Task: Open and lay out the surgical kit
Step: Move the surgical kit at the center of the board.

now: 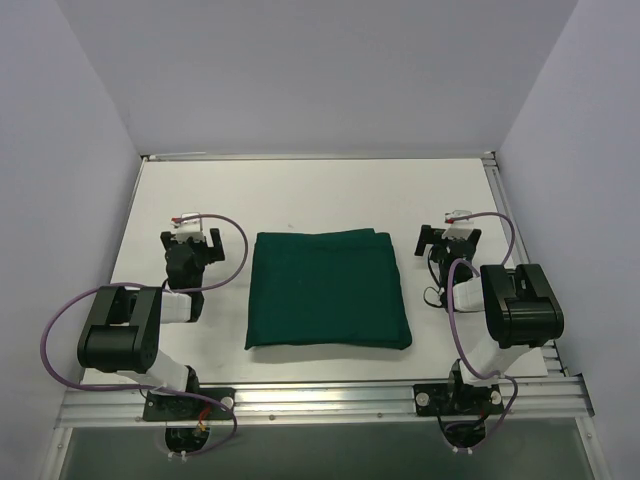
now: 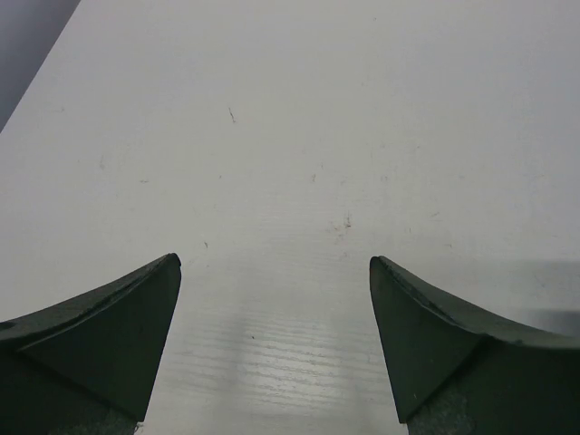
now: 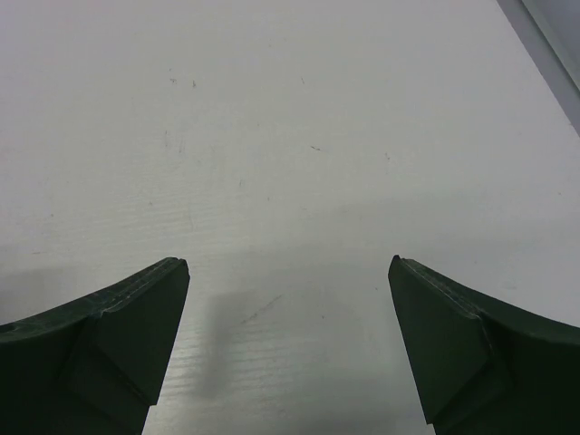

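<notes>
The surgical kit (image 1: 328, 288) lies folded as a dark green cloth bundle in the middle of the white table (image 1: 320, 190). Its mesh tray and steel instruments are hidden inside the wrap. My left gripper (image 1: 192, 238) is open and empty, left of the bundle and apart from it. My right gripper (image 1: 447, 237) is open and empty, right of the bundle and apart from it. In the left wrist view the gripper (image 2: 275, 263) shows only bare table between its fingers. The right wrist view shows the same for its gripper (image 3: 288, 263). The cloth shows in neither wrist view.
Pale walls close in the table on the left, back and right. A metal rail (image 1: 320, 400) runs along the near edge where the arm bases are bolted. A metal strip (image 1: 500, 190) borders the table's right side.
</notes>
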{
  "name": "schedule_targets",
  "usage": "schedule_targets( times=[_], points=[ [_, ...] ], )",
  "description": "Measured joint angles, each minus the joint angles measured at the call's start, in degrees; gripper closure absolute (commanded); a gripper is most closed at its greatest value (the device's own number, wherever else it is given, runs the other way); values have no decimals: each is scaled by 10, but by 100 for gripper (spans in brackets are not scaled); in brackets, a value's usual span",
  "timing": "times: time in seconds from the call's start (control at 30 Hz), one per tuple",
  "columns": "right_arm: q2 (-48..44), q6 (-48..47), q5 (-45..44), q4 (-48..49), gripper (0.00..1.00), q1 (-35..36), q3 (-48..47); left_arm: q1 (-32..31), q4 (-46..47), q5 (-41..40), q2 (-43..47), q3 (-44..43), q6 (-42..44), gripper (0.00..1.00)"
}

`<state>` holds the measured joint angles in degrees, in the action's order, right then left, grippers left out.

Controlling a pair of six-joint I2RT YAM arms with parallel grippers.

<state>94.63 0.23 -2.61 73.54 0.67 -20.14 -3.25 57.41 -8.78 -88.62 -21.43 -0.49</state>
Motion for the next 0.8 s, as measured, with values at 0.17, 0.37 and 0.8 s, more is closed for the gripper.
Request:
schedule_targets(
  times=[0.17, 0.37, 0.8],
  points=[
    [0, -1, 0, 0, 0, 0, 0, 0, 0, 0, 0, 0, 2, 6],
    [0, -1, 0, 0, 0, 0, 0, 0, 0, -3, 7, 2, 3, 6],
    [-283, 143, -153, -271, 0, 12, -39, -3, -517, -206, 282, -206, -264, 6]
  ],
)
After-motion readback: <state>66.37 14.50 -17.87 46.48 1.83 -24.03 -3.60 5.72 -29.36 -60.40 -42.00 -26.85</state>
